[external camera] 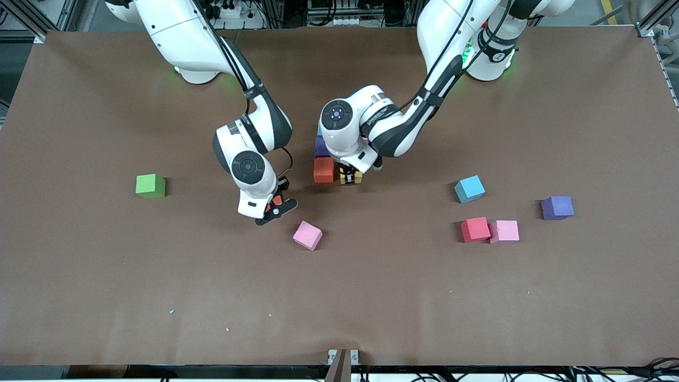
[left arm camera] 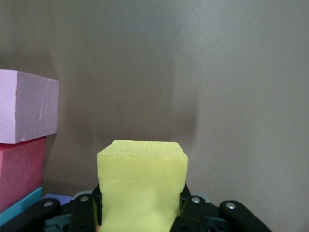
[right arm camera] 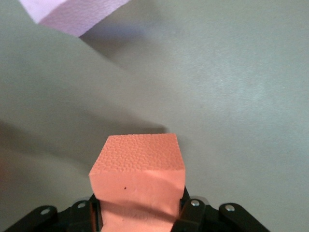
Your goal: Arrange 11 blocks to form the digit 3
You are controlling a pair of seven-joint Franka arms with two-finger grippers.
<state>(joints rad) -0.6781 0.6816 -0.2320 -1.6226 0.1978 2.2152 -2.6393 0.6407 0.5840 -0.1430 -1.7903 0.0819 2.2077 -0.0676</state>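
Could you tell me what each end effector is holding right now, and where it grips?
Left end effector clamps the yellow block by opposite sides; right end effector clamps an orange block likewise.

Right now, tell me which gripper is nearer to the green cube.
Right. The right gripper, shut on an orange cube, is beside the green cube, toward the table's middle. The left gripper holds a yellow cube by the started figure, farther off.

Even, bright light from overhead fills the front view, and the brown desk [external camera: 371, 297] shows no glare. Short, soft shadows sit beside each cube and under both arms. Green glow marks the arm bases. Straight edges bow slightly toward the corners. In the left wrist view the yellow cube [left arm camera: 142, 186] is sharp, its shadow a dim band. In the right wrist view the orange cube [right arm camera: 140, 181] is crisp, with broad soft shadows around it.
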